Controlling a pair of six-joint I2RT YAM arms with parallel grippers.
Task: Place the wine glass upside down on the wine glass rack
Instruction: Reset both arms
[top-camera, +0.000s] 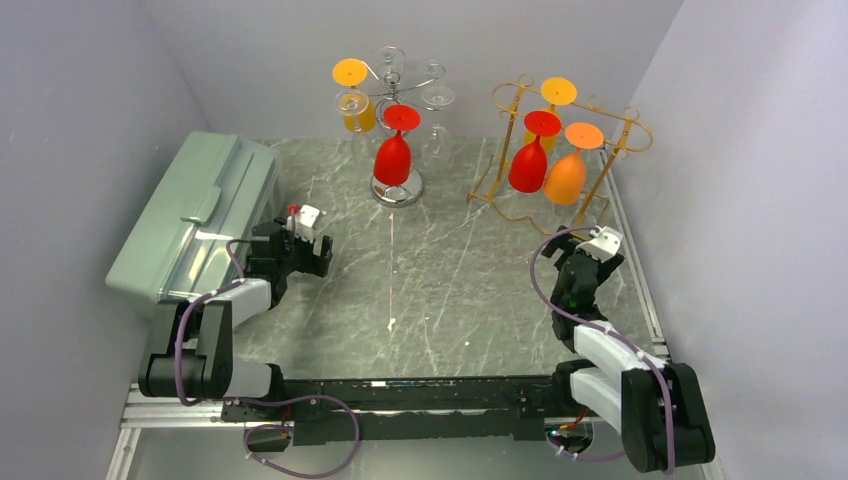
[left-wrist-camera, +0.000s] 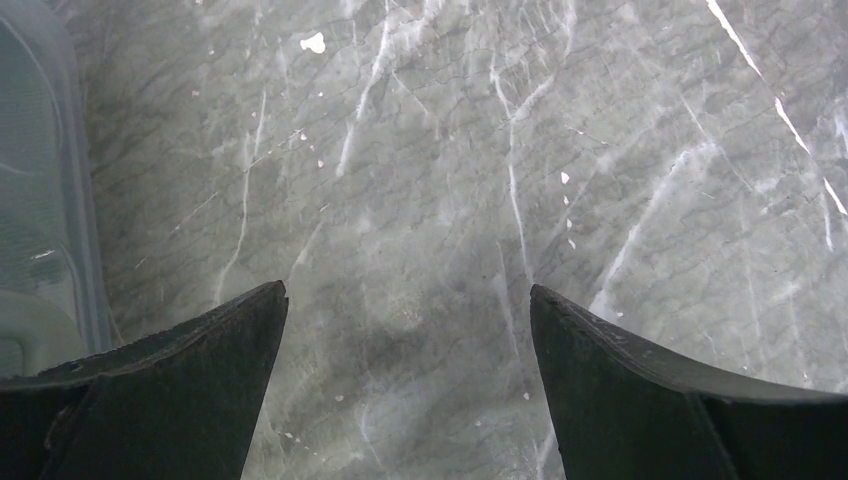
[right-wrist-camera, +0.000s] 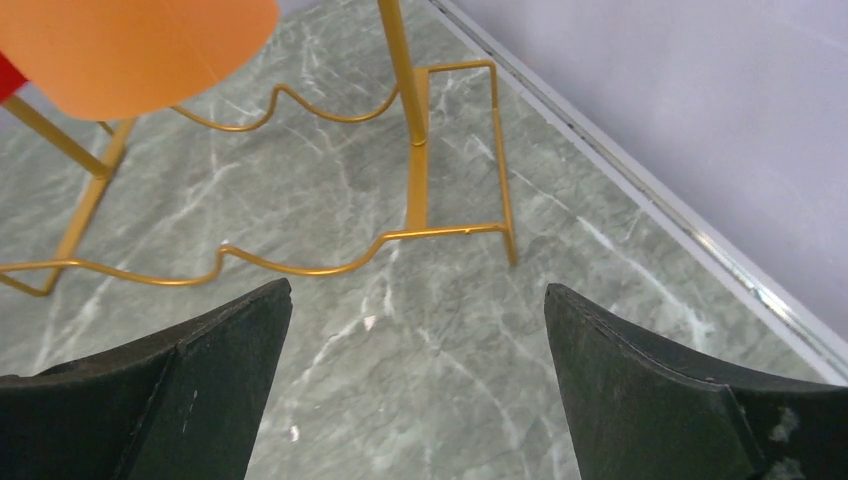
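Gold rack: orange glass, two others hang upside down
Right gripper: wide, empty
Left gripper: wide, empty
Remaining: seemingly nothing; no glass on desk

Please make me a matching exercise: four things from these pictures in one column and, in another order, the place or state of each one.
Things:
1. gold rack
2. silver rack
3. green case
4. right end effector

Places or states:
A. at the left side of the table, lid shut
B. far middle, on a round base
C. open, with nothing between its fingers
D. far right, holding three coloured glasses

Right pairs: 1-D, 2-B, 3-A, 4-C.
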